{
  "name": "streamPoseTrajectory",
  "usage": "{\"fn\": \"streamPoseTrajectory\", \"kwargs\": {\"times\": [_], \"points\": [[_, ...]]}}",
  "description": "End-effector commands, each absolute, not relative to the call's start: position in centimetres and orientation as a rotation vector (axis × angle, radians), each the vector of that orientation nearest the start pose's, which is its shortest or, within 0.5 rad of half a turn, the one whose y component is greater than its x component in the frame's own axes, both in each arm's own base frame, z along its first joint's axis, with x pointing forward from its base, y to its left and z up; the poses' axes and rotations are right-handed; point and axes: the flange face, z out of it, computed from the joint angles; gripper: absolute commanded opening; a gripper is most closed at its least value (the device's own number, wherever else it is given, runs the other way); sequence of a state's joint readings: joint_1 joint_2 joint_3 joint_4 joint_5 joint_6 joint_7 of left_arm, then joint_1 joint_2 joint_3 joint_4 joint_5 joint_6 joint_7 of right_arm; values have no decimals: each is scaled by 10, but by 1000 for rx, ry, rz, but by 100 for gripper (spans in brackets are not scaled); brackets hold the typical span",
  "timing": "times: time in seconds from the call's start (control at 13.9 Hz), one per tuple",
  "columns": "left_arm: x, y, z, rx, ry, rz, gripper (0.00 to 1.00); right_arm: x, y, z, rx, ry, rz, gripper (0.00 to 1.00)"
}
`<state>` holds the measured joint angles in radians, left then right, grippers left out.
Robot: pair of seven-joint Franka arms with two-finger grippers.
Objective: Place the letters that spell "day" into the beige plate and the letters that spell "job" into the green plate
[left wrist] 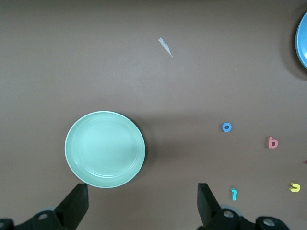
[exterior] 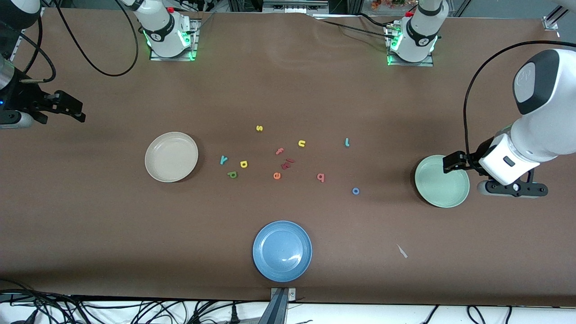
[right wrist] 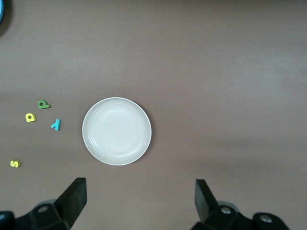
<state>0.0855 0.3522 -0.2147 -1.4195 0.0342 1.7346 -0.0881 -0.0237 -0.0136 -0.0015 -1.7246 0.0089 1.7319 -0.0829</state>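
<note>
Between both sets of wide, empty fingers: plates only. Right gripper over beige plate would descend to one side of teal y; left gripper waits over green plate.

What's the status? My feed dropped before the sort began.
Left gripper open over green plate; right gripper open, waiting near beige plate. Both plates bare; all letters on table. Nothing in the way.
</note>
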Motion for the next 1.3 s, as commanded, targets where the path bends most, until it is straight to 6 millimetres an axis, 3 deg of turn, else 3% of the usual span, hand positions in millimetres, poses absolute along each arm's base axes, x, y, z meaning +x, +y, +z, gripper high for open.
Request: {"fn": "streamPoseTrajectory", "kwargs": {"times": [0.0, 1.22], "points": [[660, -61, 501, -3198, 85, 40, 100, 563, -13, 578, -3118, -64, -50, 100], [659, -71, 500, -3204, 86, 52, 100, 566, -15, 574, -3122, -62, -47, 100]]}}
